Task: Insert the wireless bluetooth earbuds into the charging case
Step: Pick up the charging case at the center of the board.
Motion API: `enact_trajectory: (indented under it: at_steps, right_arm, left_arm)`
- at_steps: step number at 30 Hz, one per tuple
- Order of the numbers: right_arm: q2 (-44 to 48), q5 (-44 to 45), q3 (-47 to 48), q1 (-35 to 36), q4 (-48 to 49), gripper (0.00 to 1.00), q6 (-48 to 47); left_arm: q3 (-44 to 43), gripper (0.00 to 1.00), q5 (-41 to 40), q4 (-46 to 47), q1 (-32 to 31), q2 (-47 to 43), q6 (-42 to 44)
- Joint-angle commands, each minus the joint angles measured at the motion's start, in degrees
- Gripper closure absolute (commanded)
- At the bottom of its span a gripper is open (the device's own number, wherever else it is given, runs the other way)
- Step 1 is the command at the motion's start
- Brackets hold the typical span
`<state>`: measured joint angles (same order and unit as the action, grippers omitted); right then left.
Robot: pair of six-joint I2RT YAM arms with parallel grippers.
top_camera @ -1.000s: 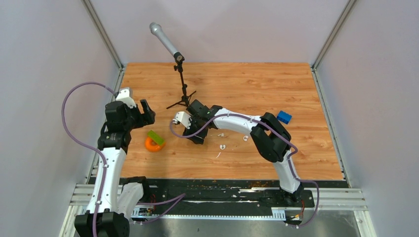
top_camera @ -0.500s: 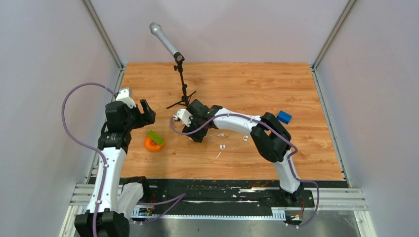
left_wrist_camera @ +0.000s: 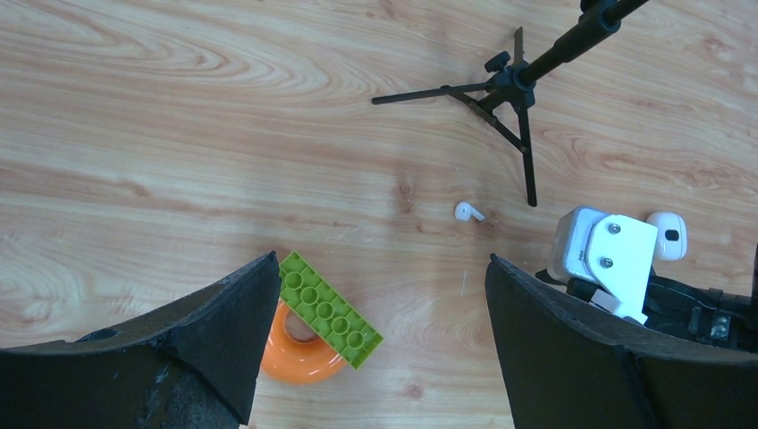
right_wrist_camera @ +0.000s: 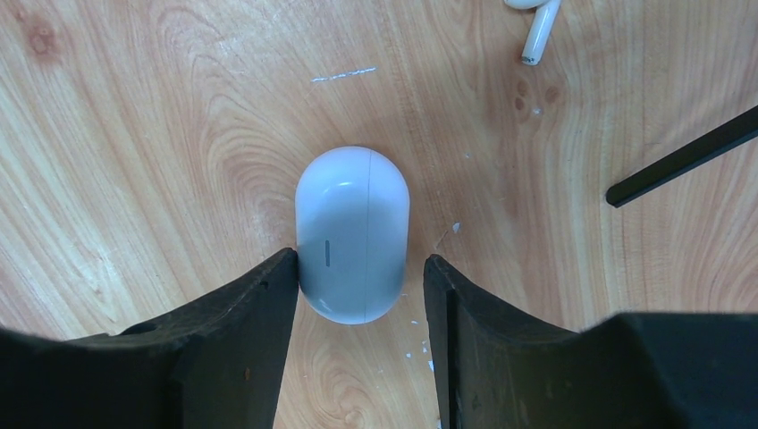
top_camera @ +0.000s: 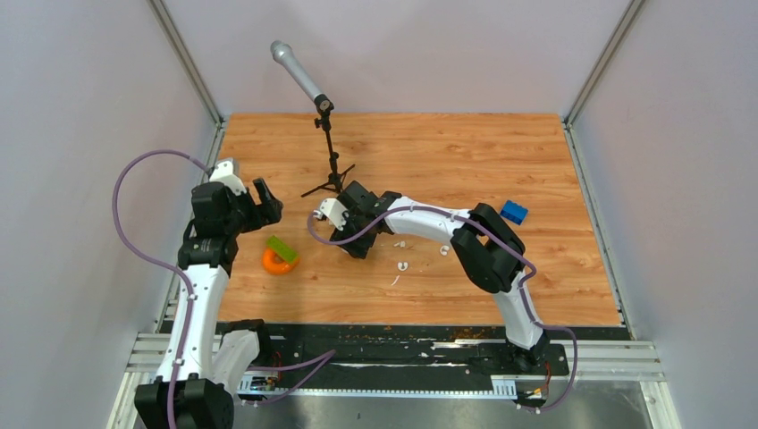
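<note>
From above: finds the left gripper point(top_camera: 268, 202) spread wide and empty at 11 o'clock of an orange ring point(top_camera: 279, 262) topped by a green brick point(top_camera: 281, 248). Finds the right gripper point(top_camera: 357, 250) at 5 o'clock of the microphone stand point(top_camera: 327, 152), with white specks point(top_camera: 400, 243) at its 3 o'clock, too small to name for sure.

Left wrist: shows one earbud point(left_wrist_camera: 467, 212) lying loose beside a tripod leg.

Right wrist: shows the charging case point(right_wrist_camera: 353, 234) lying closed on the wooden table point(right_wrist_camera: 134, 134) between the parted, unclamped jaws. Shows the 9 o'clock pad touching it, bare wood at the 3 o'clock pad, and the earbud at 1 o'clock.

No letters, numbers or brand marks can be read anywhere; the case point(right_wrist_camera: 352, 234) bears only a short unlettered dash.
</note>
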<state>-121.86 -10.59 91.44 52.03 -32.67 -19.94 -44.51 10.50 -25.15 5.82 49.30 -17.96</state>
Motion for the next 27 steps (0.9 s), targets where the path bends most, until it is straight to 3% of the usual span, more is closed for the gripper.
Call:
enact_trajectory:
  at_steps: [1, 5, 6, 8, 9, 16, 19, 23, 27]
  right_arm:
    - [-1.22, -0.66, -0.12, -0.43, 1.36, 0.46, -1.4]
    - [-1.51, -0.31, -0.35, -0.59, 1.31, 0.47, -2.28]
    - [-1.61, -0.87, -0.23, -0.71, 0.96, 0.56, -3.11]
    - [-1.76, -2.55, 0.79, -1.17, -0.43, 0.92, -6.23]
    - [-1.71, -2.16, 1.16, -1.3, -1.05, 1.0, -7.88]
    - [5.34, 2.21, 1.81, -3.38, -2.7, 1.0, -14.84]
    - [10.72, 0.47, 2.24, -5.01, -4.77, 1.0, -17.26]
    - [19.99, -0.49, -0.76, -7.2, -1.99, 1.0, -20.48]
    - [28.61, 2.77, -6.3, -7.57, 5.94, 1.0, -21.87]
  left_arm:
    - [-1.32, 0.09, 1.01, 2.65, 0.4, 0.5, -1.86]
    - [-1.84, 0.09, 1.56, 2.98, 0.34, 1.11, -2.43]
    - [-1.84, 0.09, 1.62, 2.96, 0.35, 1.39, -2.37]
    - [-1.74, 0.09, 1.65, 2.91, 0.38, 1.67, -2.33]
    - [-1.72, 0.09, 1.85, 2.89, 0.4, 1.94, -2.39]
    - [-2.59, 0.09, 7.68, 4.34, 0.38, 5.71, -3.44]
    - [-4.51, 0.19, 17.92, 7.47, -0.18, 8.29, -2.8]
    - [-7.5, 0.17, 26.99, 12.48, -4.31, 9.76, -2.74]
    - [-10.47, 0.14, 26.46, 15.12, -11.19, 9.09, -0.93]
